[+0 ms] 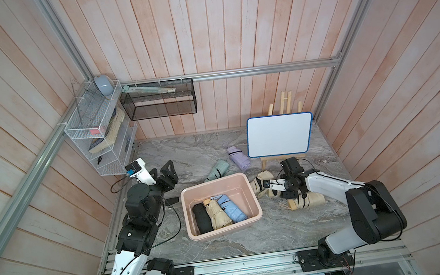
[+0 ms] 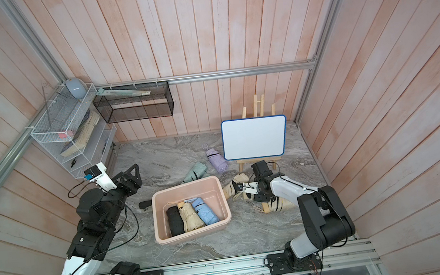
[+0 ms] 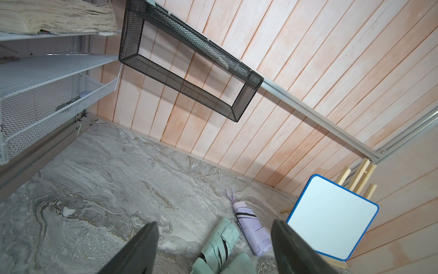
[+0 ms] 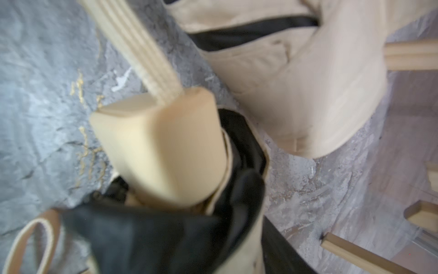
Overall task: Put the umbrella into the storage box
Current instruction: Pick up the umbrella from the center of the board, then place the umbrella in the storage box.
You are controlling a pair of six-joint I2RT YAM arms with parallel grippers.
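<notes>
The pale pink storage box [image 1: 215, 179] [image 2: 187, 182] stands mid-table and holds a black, a beige and a blue umbrella [image 1: 232, 207]. To its right lie beige umbrellas. My right gripper [image 1: 285, 192] [image 2: 257, 195] is down on one beige umbrella [image 4: 166, 147] just behind its handle. One finger [image 4: 282, 246] presses its side and the umbrella's black fabric hides the other. Another beige umbrella [image 1: 259, 184] lies close by. My left gripper [image 1: 170, 172] [image 3: 214, 246] hangs open and empty left of the box. A green umbrella [image 1: 217, 169] [image 3: 218, 244] and a lilac umbrella [image 1: 238, 156] [image 3: 251, 227] lie behind the box.
A whiteboard [image 1: 279, 138] on a wooden easel stands at the back right, just behind my right arm. A black wire-mesh basket [image 1: 158, 100] hangs on the back wall. A white wire rack [image 1: 99, 129] with books hangs at the left.
</notes>
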